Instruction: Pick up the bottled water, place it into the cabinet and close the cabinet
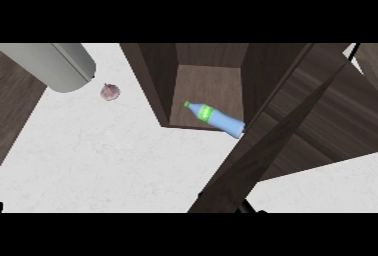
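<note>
The water bottle [215,119], pale blue with a green label and green cap, lies on its side on the floor of the dark wooden cabinet [151,80]. Its cap points to the back left, and its base is right beside the edge of the cabinet door [295,125]. The door stands partly swung, running diagonally from the upper right down to the view's lower edge. A small black part of my right hand [249,208] shows at the bottom edge, right by the door's lower end; most of it is cut off. A tiny black bit of my left hand shows at the lower left edge.
A small purplish round vegetable [110,92] lies on the white counter [111,160] left of the cabinet. A large grey cylinder [55,65] reaches in from the upper left corner. Dark wood borders the counter at the far left [15,110].
</note>
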### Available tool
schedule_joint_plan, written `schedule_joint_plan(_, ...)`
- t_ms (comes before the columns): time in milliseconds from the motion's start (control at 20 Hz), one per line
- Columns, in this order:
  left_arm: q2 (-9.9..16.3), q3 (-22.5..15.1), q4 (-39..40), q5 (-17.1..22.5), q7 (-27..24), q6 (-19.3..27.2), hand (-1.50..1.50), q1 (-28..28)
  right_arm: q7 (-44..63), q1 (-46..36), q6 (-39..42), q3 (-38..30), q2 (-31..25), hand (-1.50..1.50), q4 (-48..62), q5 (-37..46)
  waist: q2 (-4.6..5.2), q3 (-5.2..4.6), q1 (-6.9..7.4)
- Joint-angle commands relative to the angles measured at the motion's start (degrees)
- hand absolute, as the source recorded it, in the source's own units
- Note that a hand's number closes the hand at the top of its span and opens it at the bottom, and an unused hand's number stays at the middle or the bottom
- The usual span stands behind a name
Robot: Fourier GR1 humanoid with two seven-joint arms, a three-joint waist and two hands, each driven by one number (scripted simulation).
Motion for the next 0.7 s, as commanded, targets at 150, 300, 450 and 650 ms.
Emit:
schedule_joint_plan(150, 1.48, 6.87, -1.39, 6.83, -2.26, -8.20, -1.50, 6.77, 7.05, -20.33, -10.38, 0.15, 4.64, 1.50, 6.75, -10.02, -0.53, -0.17, -0.05)
schedule_joint_plan(300, 1.37, 9.16, -2.18, 8.94, -1.29, -8.83, -1.50, 8.17, 7.71, -28.40, -15.03, -2.16, 4.67, 1.50, 11.81, -13.52, -0.52, -0.11, -1.11)
schedule_joint_plan(450, 1.97, 13.17, 3.61, 10.90, -3.43, -13.69, -1.50, 7.44, 8.87, -34.80, -16.29, -6.11, 4.69, 1.50, 15.23, -20.31, -0.51, -0.16, -1.36)
schedule_joint_plan(650, 1.14, 15.67, 1.42, 12.71, -3.96, -16.50, -1.50, 11.92, 7.04, -42.17, -15.21, -14.65, 4.70, 1.50, 23.34, -25.50, -0.58, -0.07, -0.77)
